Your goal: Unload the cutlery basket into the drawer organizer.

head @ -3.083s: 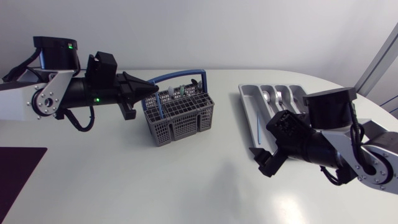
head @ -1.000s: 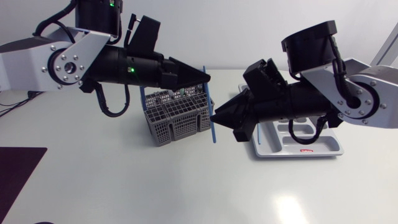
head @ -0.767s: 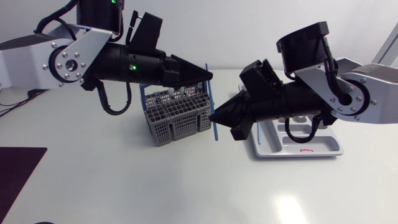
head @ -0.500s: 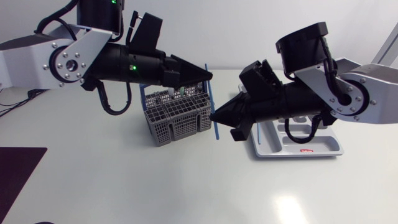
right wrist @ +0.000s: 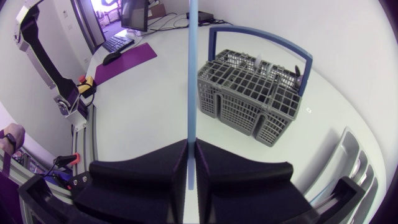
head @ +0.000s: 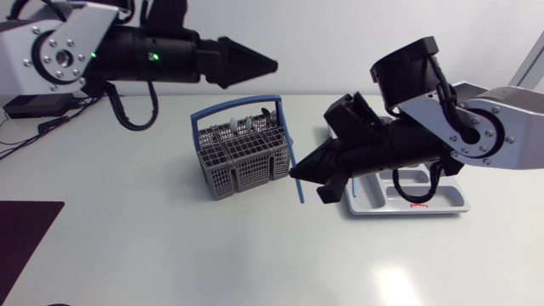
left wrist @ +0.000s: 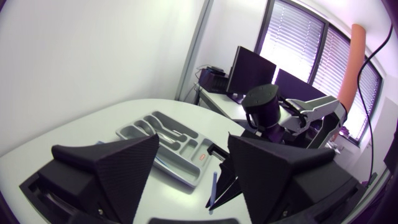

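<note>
A thin blue utensil hangs upright beside the grey cutlery basket, and my right gripper is shut on it. In the right wrist view the blue utensil rises straight out from between the closed fingers, with the basket ahead. A few pieces of cutlery stand in the basket. My left gripper is open and holds nothing, high above the basket; its fingers stand well apart. The grey drawer organizer lies behind my right arm, partly hidden.
The basket has a tall blue handle arching over it. In the left wrist view the organizer lies on the white table below, with some cutlery in its far compartments. A dark mat lies at the table's left edge.
My left gripper has opened, let go of the blue utensil and pulled up and back to the left. My right gripper has closed on the utensil and carried it slightly down and right.
</note>
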